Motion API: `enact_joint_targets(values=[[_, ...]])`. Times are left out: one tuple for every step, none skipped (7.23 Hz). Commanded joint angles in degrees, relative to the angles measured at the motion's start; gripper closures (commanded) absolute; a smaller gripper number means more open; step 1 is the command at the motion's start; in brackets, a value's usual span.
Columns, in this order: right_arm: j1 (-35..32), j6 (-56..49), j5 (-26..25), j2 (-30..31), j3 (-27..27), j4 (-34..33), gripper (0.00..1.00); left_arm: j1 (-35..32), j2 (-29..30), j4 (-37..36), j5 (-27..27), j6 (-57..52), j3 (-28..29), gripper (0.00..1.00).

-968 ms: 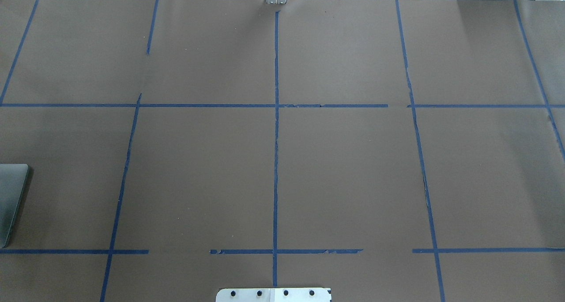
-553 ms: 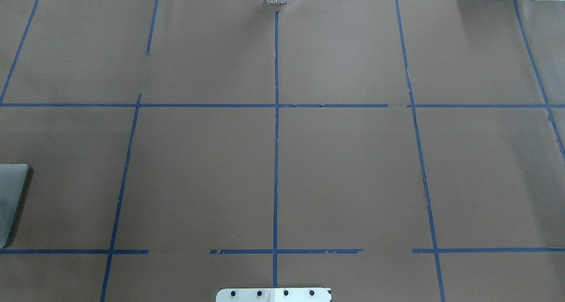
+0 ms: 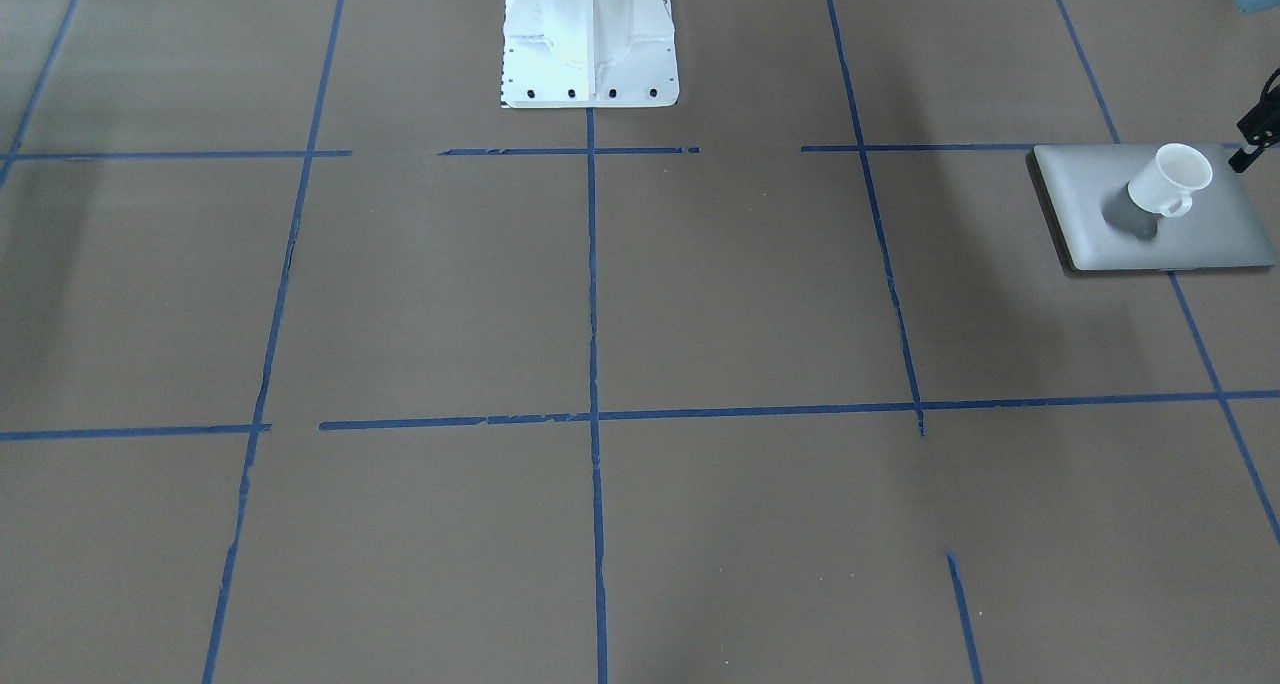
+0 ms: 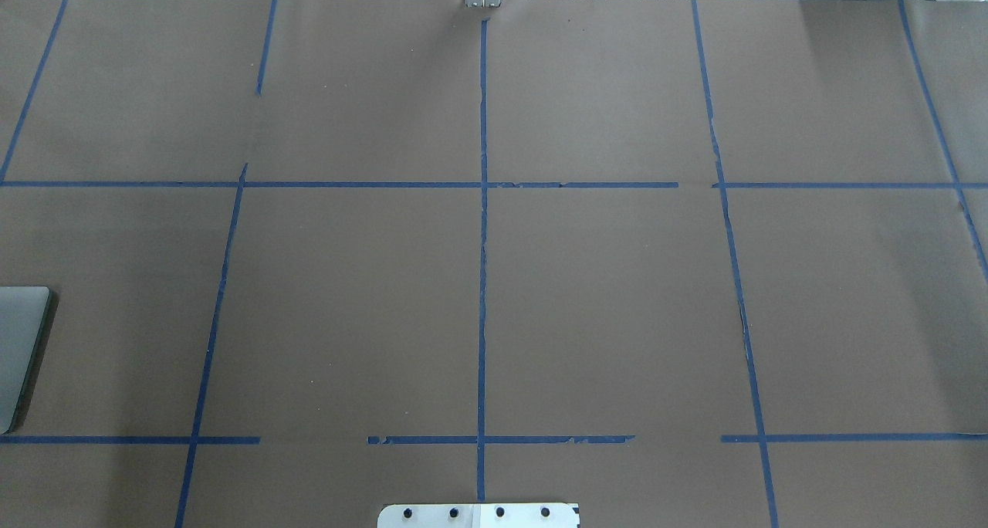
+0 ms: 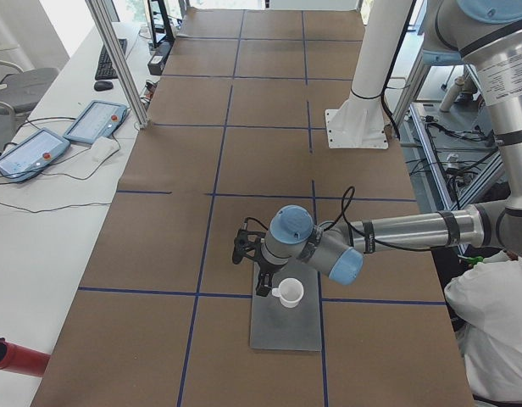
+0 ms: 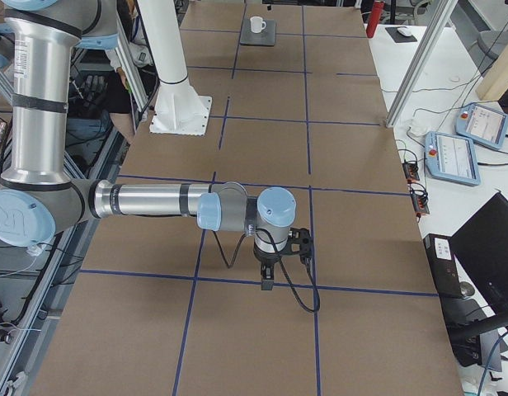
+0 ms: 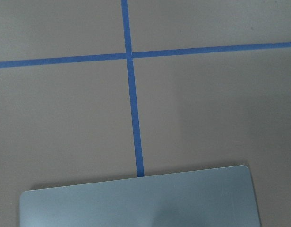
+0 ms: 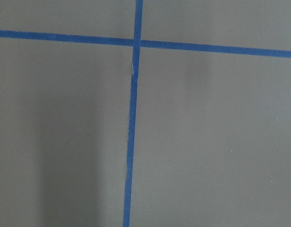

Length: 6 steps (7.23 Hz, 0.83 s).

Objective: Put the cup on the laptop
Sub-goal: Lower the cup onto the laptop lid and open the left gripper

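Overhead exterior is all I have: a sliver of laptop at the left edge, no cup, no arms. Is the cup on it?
Observer: Yes. The cup stands upright on the laptop lid, handle turned away from the robot.
Operator: Left gripper off it?
Observer: The left gripper is beside the cup, and the front-facing view shows a gap between them. Open or shut, I cannot tell.
Operator: Right arm?
Observer: The right gripper points down over the table near its other end, far from the laptop.
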State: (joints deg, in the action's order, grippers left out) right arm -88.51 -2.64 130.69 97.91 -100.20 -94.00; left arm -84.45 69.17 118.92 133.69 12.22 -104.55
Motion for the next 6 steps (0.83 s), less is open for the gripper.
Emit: enact_joint_targets(values=[[0.00,0.00,0.00,0.00,0.00,-0.04,0.00,-7.36,3.23,-25.03,-4.10,-15.67,-10.45,0.00],[0.00,0.00,0.00,0.00,0.00,0.05,0.00,-9.65,5.87,-33.58,-6.57,-20.61,-12.84,0.00],[0.00,0.00,0.00,0.00,0.00,-0.04,0.00,-9.94,6.33,-34.71,-6.25,-21.96,-12.69,0.00],[0.00,0.00,0.00,0.00,0.00,-0.04,0.00,-9.94,5.98,-34.46,-5.98,-21.98,-12.43,0.00],[0.00,0.00,0.00,0.00,0.00,0.05,0.00,-9.94,5.72,-34.37,-5.72,-21.80,-11.73,0.00],[0.00,0.00,0.00,0.00,0.00,0.05,0.00,-9.77,6.50,-34.28,-3.54,-21.80,-11.12,0.00]])
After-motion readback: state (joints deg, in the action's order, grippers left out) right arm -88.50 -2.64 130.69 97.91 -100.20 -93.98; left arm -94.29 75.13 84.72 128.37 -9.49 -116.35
